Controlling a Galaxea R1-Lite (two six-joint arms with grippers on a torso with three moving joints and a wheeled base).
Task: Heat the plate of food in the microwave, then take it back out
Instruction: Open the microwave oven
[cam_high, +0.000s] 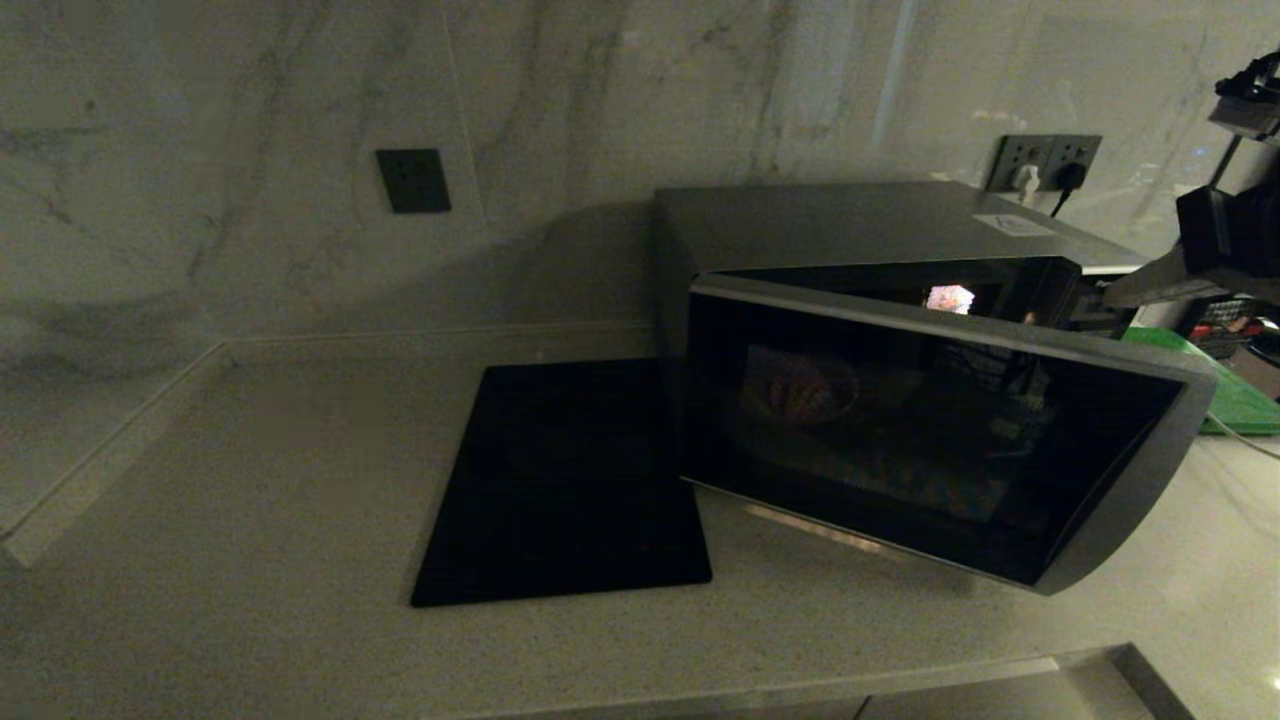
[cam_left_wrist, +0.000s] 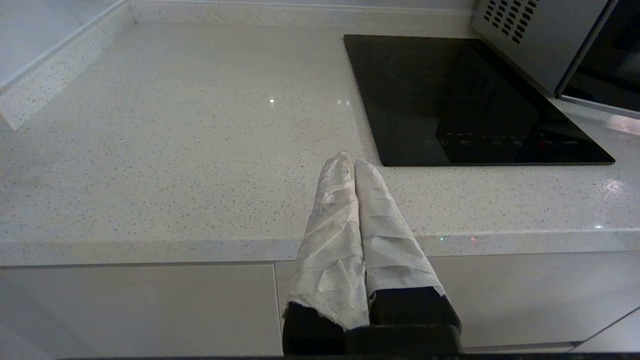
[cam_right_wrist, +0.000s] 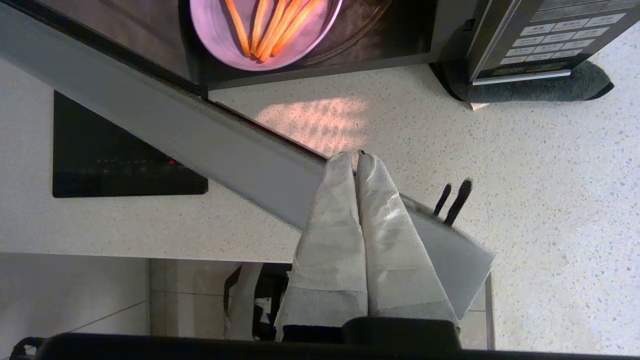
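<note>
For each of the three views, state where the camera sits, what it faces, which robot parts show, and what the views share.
Head view: on the robot's head, looking down at the microwave; the right arm shows at the right edge.
Left wrist view: behind the shut left pincer, facing the counter and cooktop.
Right wrist view: behind the shut right pincer, above the open door, facing the plate of food.
Shared: microwave and cooktop appear in all three.
</note>
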